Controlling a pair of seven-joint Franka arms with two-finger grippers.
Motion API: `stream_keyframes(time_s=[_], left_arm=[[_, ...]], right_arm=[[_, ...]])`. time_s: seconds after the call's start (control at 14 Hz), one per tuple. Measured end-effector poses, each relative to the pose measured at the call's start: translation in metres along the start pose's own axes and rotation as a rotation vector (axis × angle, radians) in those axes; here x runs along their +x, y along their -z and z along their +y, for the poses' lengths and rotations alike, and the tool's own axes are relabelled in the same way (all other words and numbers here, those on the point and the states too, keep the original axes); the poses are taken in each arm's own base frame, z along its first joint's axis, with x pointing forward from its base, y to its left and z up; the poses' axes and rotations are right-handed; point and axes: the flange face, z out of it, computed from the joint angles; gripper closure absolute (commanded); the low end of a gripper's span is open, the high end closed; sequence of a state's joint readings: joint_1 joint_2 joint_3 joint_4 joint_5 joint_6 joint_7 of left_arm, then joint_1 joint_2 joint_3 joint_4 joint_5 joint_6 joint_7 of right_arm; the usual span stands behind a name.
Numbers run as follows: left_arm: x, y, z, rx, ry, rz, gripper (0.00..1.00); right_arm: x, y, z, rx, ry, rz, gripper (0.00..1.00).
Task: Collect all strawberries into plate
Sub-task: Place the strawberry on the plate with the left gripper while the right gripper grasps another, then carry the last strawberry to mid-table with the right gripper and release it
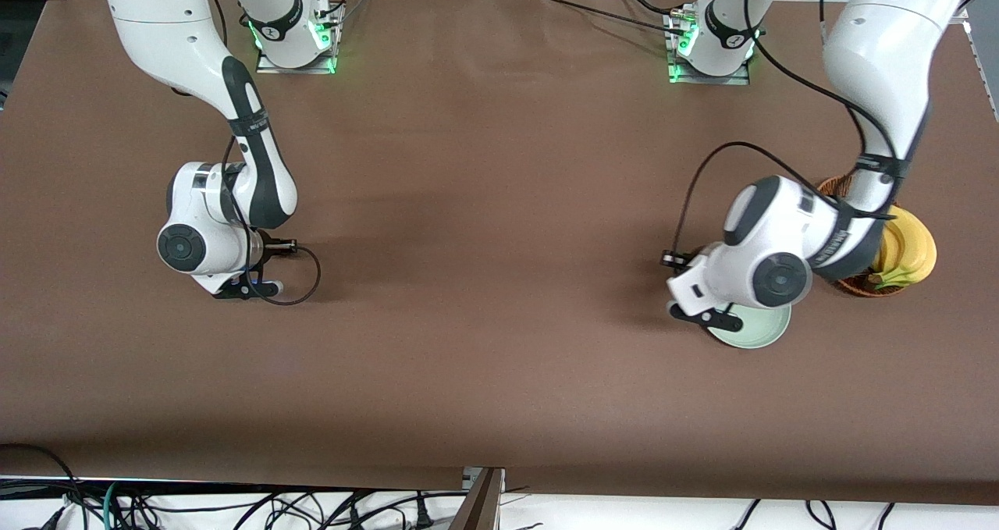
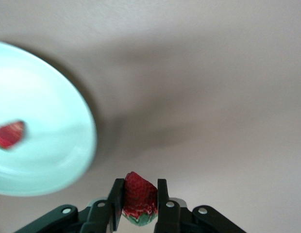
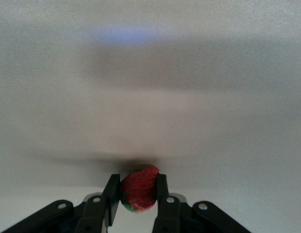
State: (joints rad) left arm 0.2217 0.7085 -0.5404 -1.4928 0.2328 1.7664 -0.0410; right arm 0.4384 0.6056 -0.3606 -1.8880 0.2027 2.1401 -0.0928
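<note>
Plate (image 1: 761,333) holds one strawberry (image 2: 9,134), toward the left arm's end; left gripper (image 2: 140,204) over the cloth just beside its rim, clamped on a second berry (image 2: 139,199). Right gripper (image 3: 139,199) pinches a third berry (image 3: 139,189) over bare cloth toward the right arm's end.

Both arms (image 1: 195,38) were glossy white with dark grey joint bands; black cables (image 1: 300,276) looped from the wrists, and green lights glowed at the bases (image 1: 296,46).
</note>
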Motion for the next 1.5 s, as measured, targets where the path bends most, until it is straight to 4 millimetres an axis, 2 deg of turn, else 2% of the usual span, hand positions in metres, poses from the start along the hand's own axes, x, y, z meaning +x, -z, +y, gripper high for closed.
stream_keyframes(time_s=[0.14,0.29,0.36,0.43,0.5,0.57,0.79,1.0,1.21,1.36,1.5], left_arm=[[-0.003,-0.006,-0.044,-0.027,-0.142,0.006,0.86],[0.000,-0.017,-0.075,-0.043,-0.255,0.042,0.72],[0.002,-0.024,-0.085,-0.043,-0.306,0.057,0.71],[0.005,-0.030,-0.093,-0.041,-0.353,0.073,0.60],[0.008,-0.036,-0.097,-0.040,-0.389,0.083,0.28],[0.009,-0.041,-0.100,-0.042,-0.407,0.086,0.00],[0.008,-0.047,-0.107,-0.050,-0.419,0.084,0.00],[0.008,-0.046,-0.106,-0.051,-0.422,0.085,0.00],[0.008,-0.045,-0.098,-0.060,-0.427,0.073,0.00],[0.006,-0.039,-0.086,-0.066,-0.392,0.058,0.00],[0.007,-0.032,-0.068,-0.063,-0.338,0.049,0.00]], right_arm=[[0.001,0.001,-0.001,0.000,0.001,0.007,1.00],[0.007,0.014,-0.009,0.009,0.009,0.039,1.00],[0.012,0.028,-0.024,0.033,0.013,0.065,1.00],[0.016,0.046,-0.048,0.068,0.003,0.086,1.00],[0.019,0.063,-0.078,0.104,-0.029,0.098,1.00],[0.019,0.076,-0.111,0.138,-0.075,0.108,1.00],[0.008,0.097,-0.232,0.237,-0.238,0.113,1.00],[-0.003,0.097,-0.351,0.371,-0.365,0.159,1.00],[-0.021,0.067,-0.445,0.529,-0.413,0.291,1.00],[-0.037,0.038,-0.493,0.596,-0.399,0.361,1.00],[-0.052,0.013,-0.530,0.632,-0.382,0.383,1.00]])
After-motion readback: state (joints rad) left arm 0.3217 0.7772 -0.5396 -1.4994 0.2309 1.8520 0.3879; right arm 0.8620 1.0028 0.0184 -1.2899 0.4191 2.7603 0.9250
